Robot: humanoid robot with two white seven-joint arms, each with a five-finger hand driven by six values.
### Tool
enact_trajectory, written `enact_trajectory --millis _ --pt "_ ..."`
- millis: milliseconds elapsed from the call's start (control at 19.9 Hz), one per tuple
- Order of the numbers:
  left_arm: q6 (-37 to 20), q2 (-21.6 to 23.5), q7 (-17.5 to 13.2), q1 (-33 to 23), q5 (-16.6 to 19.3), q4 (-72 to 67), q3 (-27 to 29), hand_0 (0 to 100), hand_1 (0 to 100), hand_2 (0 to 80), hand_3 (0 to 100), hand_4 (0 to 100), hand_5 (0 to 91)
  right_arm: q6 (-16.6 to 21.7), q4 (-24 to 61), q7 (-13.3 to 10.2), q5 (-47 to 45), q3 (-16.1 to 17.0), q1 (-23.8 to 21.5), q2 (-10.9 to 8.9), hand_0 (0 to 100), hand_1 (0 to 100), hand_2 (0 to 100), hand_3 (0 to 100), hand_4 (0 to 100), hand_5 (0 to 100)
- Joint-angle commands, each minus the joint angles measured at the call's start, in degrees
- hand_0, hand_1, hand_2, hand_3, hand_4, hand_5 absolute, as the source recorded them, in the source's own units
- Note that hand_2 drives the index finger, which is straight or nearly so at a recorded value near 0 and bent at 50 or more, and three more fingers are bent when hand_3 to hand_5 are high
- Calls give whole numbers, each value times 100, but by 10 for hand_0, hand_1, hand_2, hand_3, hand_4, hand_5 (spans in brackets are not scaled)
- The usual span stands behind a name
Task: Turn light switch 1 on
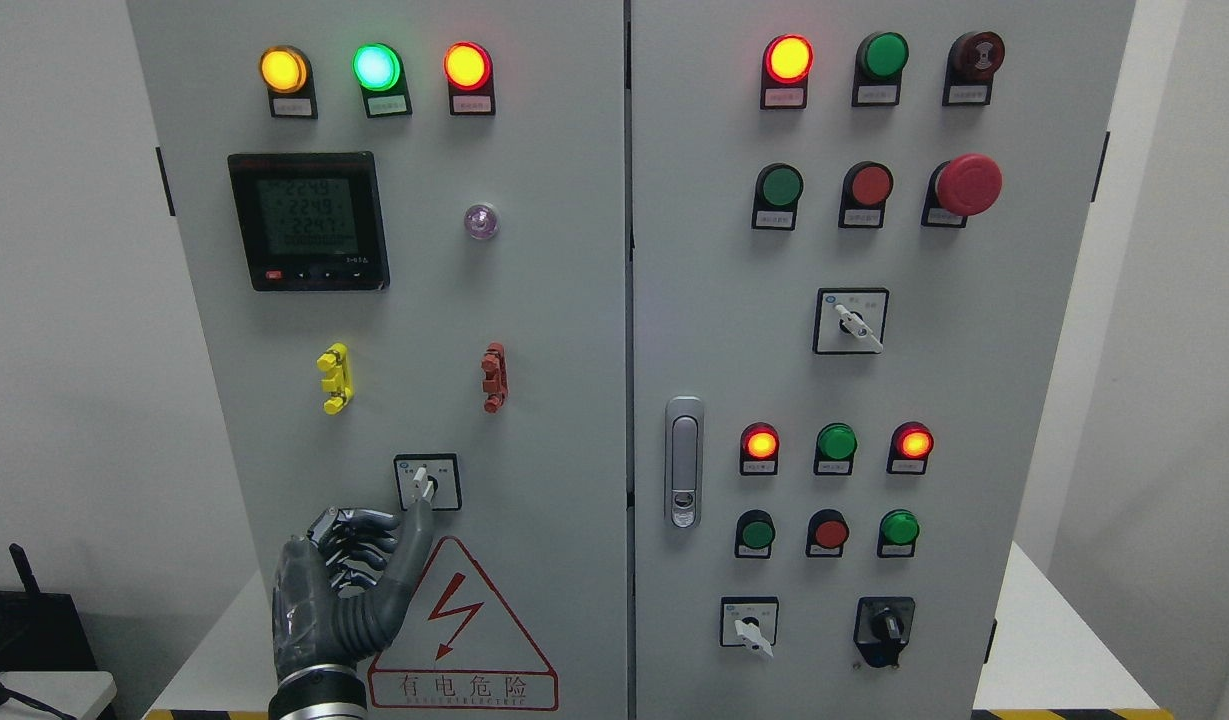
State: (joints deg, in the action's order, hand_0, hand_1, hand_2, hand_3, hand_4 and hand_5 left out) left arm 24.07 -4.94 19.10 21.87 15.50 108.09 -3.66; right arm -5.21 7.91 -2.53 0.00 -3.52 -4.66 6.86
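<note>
One hand shows, the left hand [349, 585], rising from the lower left against the grey cabinet [534, 300]. Three fingers are curled toward the palm, while one finger [411, 548] stretches up and its tip touches the white knob of the rotary switch [427, 482], low on the left door. It grips nothing. Just below the switch sits the red warning triangle [461, 630]. Higher up are a yellow terminal [334, 378], a red terminal [493, 377] and the digital meter [307, 221].
</note>
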Motion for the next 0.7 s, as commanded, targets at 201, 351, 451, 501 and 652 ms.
enact_trajectory --millis 201,351,451,501,652 --pt "291 -68 41 115 295 1 -161 100 486 570 745 768 737 2 0 -2 -105 0 0 0 120 389 0 0 0 0" --pt "327 -77 111 142 305 1 -161 104 484 571 745 768 736 2 0 -2 -105 0 0 0 120 389 0 0 0 0" --pt "458 -77 111 168 305 1 -161 109 482 571 745 768 736 2 0 -2 -105 0 0 0 120 389 0 0 0 0" --pt "546 -86 111 203 305 1 -170 110 481 570 745 768 736 2 0 -2 -97 0 0 0 120 389 0 0 0 0" --pt "617 -95 111 230 305 1 -179 113 480 571 745 771 737 2 0 -2 -105 0 0 0 120 389 0 0 0 0"
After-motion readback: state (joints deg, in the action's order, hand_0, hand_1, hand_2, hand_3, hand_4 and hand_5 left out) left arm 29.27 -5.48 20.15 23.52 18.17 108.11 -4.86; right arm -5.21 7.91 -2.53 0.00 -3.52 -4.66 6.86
